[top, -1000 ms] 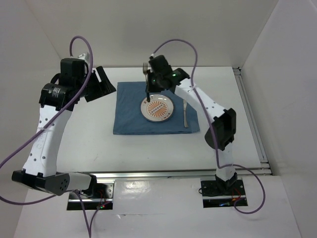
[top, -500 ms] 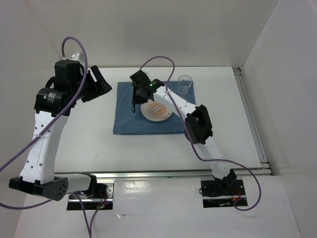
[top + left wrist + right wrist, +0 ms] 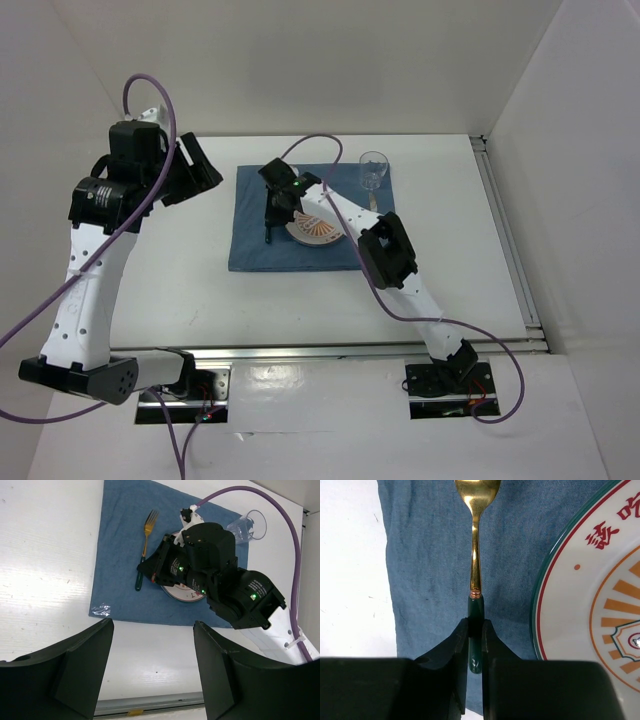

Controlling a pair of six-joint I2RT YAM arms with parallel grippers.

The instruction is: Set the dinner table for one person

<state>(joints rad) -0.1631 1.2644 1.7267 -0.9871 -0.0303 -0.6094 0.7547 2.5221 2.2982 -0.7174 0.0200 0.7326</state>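
The dinner table (image 3: 170, 290) is a white tabletop with a blue placemat (image 3: 255, 250) on it. An orange-patterned plate (image 3: 318, 228) sits on the mat, and a clear glass (image 3: 373, 170) stands at the mat's far right corner. My right gripper (image 3: 475, 625) is shut on the green handle of a gold fork (image 3: 476, 540). It holds the fork low over the mat, just left of the plate (image 3: 590, 590). The left wrist view shows the fork (image 3: 145, 540) lying flat along the mat (image 3: 120, 530), tines pointing away. My left gripper (image 3: 152, 625) is open and empty, high above the table's left side.
The right arm (image 3: 385, 255) stretches across the mat's right side and hides what lies there. A metal rail (image 3: 350, 350) runs along the near table edge. White walls close in the left, back and right sides.
My right gripper has carried the fork from above the plate's far edge down to the mat left of the plate. The glass has come into view. The left arm shifted slightly left.
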